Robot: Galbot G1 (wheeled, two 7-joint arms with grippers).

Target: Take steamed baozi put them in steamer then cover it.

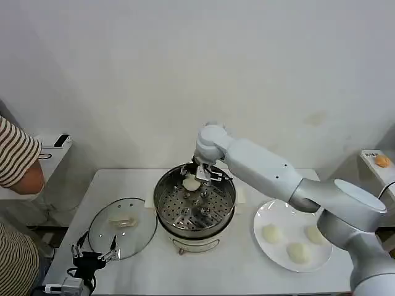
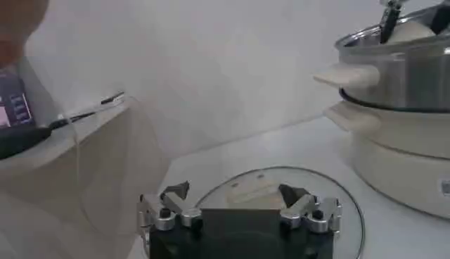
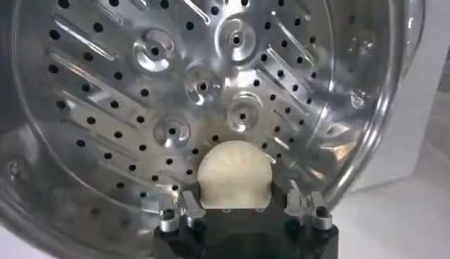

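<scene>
White wall rose behind a white table [image 1: 247, 271]. From the head view, the right gripper [image 1: 199, 173] hung over the steamer's [image 1: 195, 206] far rim, closed on a baozi [image 1: 191, 183]; three more sat on a plate [image 1: 265, 216] beside it, and the cover [image 1: 121, 226] lay flat on the steamer's other side. At the left wrist, the left gripper [image 2: 239, 211] waited by the cover [image 2: 330, 186], jaws wide apart and empty. At the right wrist, fingers [image 3: 184, 210] pinched the baozi [image 3: 235, 174] above the perforated tray [image 3: 204, 88].
</scene>
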